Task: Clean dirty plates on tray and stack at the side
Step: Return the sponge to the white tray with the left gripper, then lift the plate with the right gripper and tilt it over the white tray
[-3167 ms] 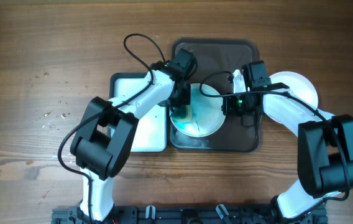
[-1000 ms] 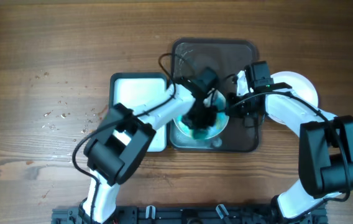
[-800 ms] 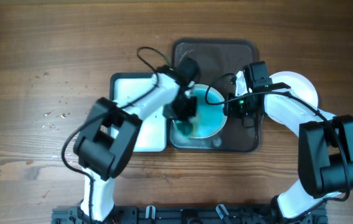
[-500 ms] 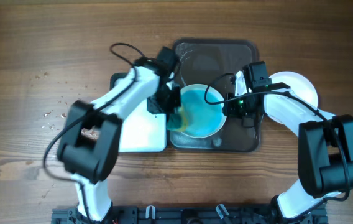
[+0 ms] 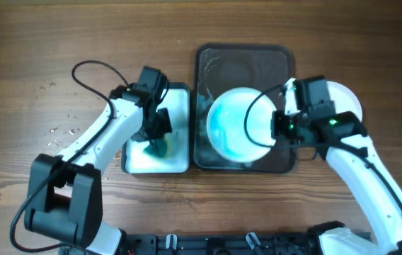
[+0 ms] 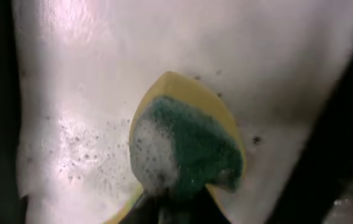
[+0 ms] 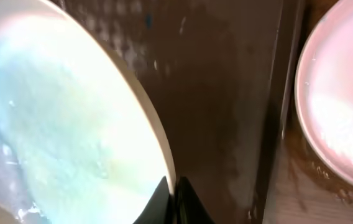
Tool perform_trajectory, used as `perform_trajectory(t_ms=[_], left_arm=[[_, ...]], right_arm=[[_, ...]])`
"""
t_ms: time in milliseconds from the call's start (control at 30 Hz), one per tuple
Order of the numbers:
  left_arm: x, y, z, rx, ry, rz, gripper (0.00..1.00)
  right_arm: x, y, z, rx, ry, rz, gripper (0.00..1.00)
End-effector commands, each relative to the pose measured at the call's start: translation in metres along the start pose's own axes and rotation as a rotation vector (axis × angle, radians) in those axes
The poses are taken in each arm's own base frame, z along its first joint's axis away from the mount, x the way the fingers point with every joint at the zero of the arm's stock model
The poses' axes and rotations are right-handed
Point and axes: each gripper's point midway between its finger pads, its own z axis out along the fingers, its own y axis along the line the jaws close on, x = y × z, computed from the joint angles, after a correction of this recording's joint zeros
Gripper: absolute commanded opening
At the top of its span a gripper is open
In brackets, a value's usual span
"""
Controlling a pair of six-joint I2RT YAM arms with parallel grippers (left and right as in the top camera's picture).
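Observation:
My right gripper (image 5: 277,127) is shut on the right rim of a white plate (image 5: 238,126) smeared with blue soap, held over the dark brown tray (image 5: 243,58). In the right wrist view the fingertips (image 7: 171,198) pinch the plate's rim (image 7: 71,112). My left gripper (image 5: 157,138) is shut on a soapy green and yellow sponge (image 6: 186,146) and holds it over the white basin (image 5: 176,99) left of the tray. A clean white plate (image 5: 346,99) lies on the table right of the tray, also in the right wrist view (image 7: 344,106).
The wooden table (image 5: 45,42) has small crumbs (image 5: 63,131) at the left. The tray's bottom (image 7: 226,93) is wet. The basin's floor (image 6: 102,93) is wet with foam specks.
My left gripper has carried the sponge off the plate and left, over the white basin. My right gripper has shifted slightly right with the plate, which now looks whiter.

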Motion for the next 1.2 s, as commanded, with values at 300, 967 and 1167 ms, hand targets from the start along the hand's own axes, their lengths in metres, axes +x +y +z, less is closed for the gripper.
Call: perform_trajectory(t_ms=[300,967,1167], left_arm=[[-0.015,0.036,-0.131,0.229,-0.153,-0.208,1.0],[0.001,0.089,-0.222,0.263,-0.505,-0.331,1.0],[0.001,0.089,-0.222,0.262,-0.504,-0.331,1.0]], right_arm=[[-0.061,0.098,-0.033,0.14,-0.148,-0.322,0.04],[-0.095,0.243,-0.116,0.719,-0.67,-1.108,0.04],[-0.093,0.253,-0.127,0.726,-0.723,-1.08,0.04]])
